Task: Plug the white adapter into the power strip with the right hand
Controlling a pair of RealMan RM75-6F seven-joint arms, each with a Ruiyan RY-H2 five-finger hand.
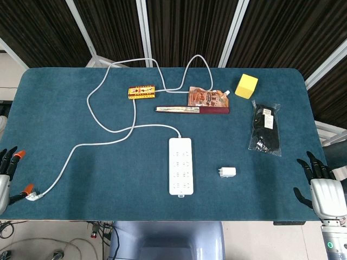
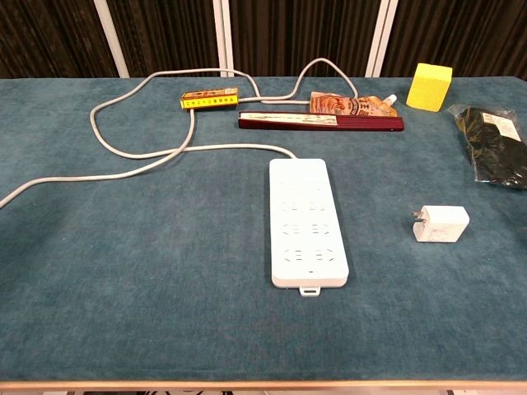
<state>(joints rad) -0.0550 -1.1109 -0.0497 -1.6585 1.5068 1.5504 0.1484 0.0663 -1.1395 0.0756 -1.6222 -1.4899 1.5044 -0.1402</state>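
The right hand [image 1: 326, 190] rests at the table's [image 1: 65, 108] near right edge, fingers spread apart and holding nothing — well apart from the white adapter [image 1: 227, 172]. The adapter lies on the cloth just right of the power strip [image 1: 180, 166], untouched. At the near left edge, the left hand [image 1: 6, 176] sits with fingers apart — its cable's [image 1: 97, 116] plug [image 1: 33, 195] beside it.

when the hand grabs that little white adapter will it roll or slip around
The white adapter is a flat-sided block lying on the felt-like table, so it probably won't roll. Its smooth, glossy shell may slip between fingers. It looks small, likely light, so a nudge could slide it.
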